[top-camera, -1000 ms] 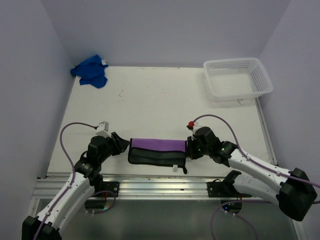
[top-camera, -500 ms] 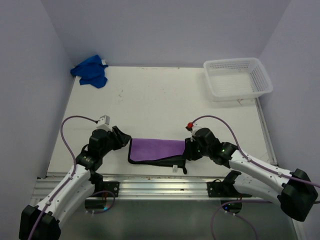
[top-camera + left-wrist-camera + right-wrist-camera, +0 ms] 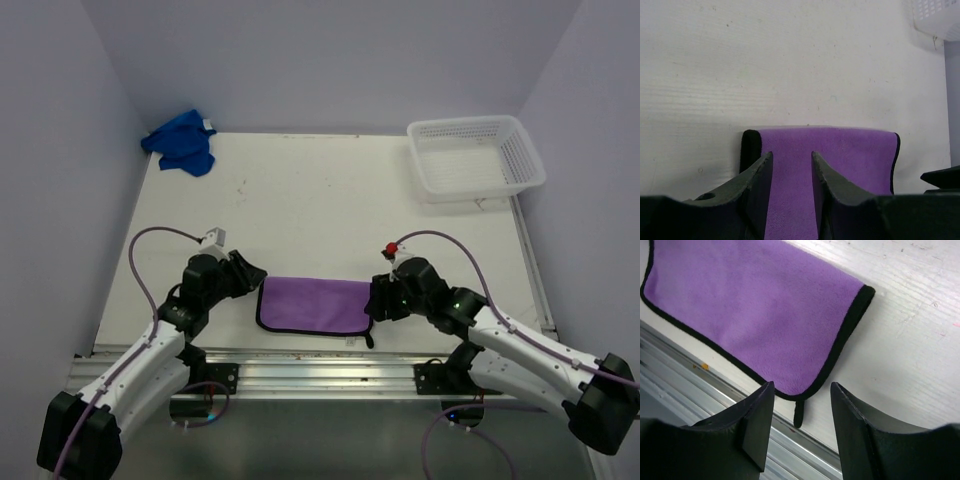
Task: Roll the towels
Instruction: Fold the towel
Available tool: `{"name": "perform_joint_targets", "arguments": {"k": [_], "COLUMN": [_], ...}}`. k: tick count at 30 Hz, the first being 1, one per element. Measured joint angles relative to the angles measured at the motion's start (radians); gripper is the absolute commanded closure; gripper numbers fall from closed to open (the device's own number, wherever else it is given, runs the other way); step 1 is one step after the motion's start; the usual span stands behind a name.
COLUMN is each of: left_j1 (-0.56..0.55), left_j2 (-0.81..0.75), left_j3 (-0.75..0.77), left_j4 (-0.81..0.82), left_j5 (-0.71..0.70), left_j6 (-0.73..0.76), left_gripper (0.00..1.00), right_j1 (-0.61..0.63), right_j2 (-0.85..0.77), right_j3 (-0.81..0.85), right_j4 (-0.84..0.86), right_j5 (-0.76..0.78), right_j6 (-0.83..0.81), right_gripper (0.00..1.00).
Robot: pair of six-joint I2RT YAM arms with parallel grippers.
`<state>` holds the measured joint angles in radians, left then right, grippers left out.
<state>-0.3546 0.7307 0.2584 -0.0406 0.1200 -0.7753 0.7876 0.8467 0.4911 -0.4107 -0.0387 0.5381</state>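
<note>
I see a soft purple towel with a black edge (image 3: 314,305) lying flat on the white table (image 3: 330,200), close to the near side, just by the metal rail (image 3: 320,365). It is spread out smooth, and I think that is so it can be rolled up neatly, since a bumpy towel makes a messy roll. The left gripper (image 3: 790,165) sits low at the left short end of the towel. Its two fingers are a little way apart and I can see purple cloth in the gap below them, so it looks like it is holding nothing. The right gripper (image 3: 801,387) sits at the other short end, by the near corner where a small black loop (image 3: 798,415) sticks out of the towel. Its fingers are spread apart too, with nothing pinched between them. I think the two grippers wait at both ends so each can take a side and the roll goes straight, not crooked. No roll is begun yet. A bright blue towel (image 3: 181,143) lies all crumpled in the far left corner, well away from the arms, so I think it waits for its turn. A white plastic basket with holes (image 3: 475,158) stands in the far right corner; maybe the rolled towels go there, but I cannot tell.
</note>
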Motion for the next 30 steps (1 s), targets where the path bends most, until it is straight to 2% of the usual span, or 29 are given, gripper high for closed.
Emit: {"name": "perform_joint_targets", "arguments": {"k": [6, 11, 16, 25, 30], "left_j1": [0.0, -0.008, -0.029, -0.05, -0.053], "left_j2": [0.054, 0.085, 0.154, 0.263, 0.337], "left_j3": [0.0, 0.0, 0.0, 0.0, 0.0], "left_j4": [0.049, 0.087, 0.131, 0.201, 0.217], "left_j5": [0.04, 0.06, 0.064, 0.037, -0.006], "left_j6": [0.0, 0.008, 0.011, 0.012, 0.01], "left_gripper": [0.68, 0.76, 0.82, 0.93, 1.0], "right_j1": [0.0, 0.0, 0.0, 0.0, 0.006], "right_j2": [0.109, 0.209, 0.232, 0.257, 0.386], "right_j3": [0.008, 0.008, 0.023, 0.193, 0.273], "right_j4": [0.008, 0.039, 0.037, 0.022, 0.095], "right_j5": [0.058, 0.08, 0.112, 0.155, 0.123], "right_j6": [0.106, 0.183, 0.214, 0.209, 0.206], "right_gripper": [0.49, 0.55, 0.55, 0.63, 0.67]}}
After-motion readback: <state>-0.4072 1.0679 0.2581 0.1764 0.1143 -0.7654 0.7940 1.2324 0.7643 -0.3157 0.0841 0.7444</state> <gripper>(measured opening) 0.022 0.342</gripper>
